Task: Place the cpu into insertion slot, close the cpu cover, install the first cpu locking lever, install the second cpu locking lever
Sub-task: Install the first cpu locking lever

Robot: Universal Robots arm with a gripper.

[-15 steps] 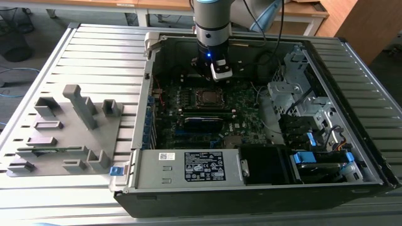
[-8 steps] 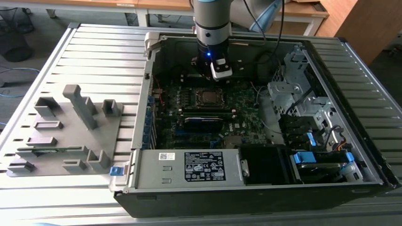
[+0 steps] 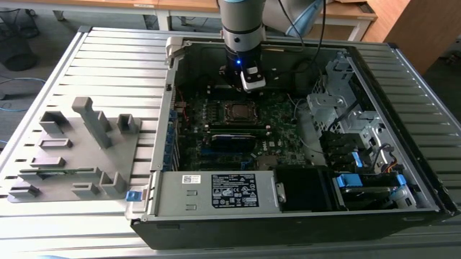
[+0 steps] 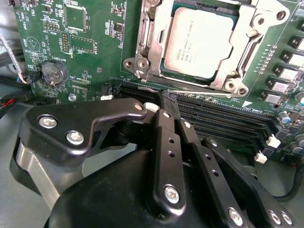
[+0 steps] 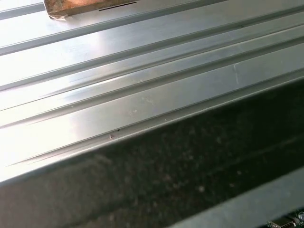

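Silver-grey cpu point(image 4: 199, 42) sits in the insertion slot point(image 3: 226, 111) inside the open computer case point(image 3: 288, 229).
The cpu cover point(image 4: 153, 33) lies flat around the chip, framing its top. The claw point(image 4: 168, 98) is clenched with its fingers pressed together. Its tips are down at a thin metal lever point(image 4: 204, 93) between socket and memory slots point(image 4: 223, 116); whether they touch it I cannot tell. The case also holds a labelled power supply box point(image 3: 216, 191) and stands on the slatted bench point(image 3: 115, 59).

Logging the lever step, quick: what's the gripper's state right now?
Gripper: shut, tips meeting at the lever by the cpu; whether it grips the lever cannot be told.
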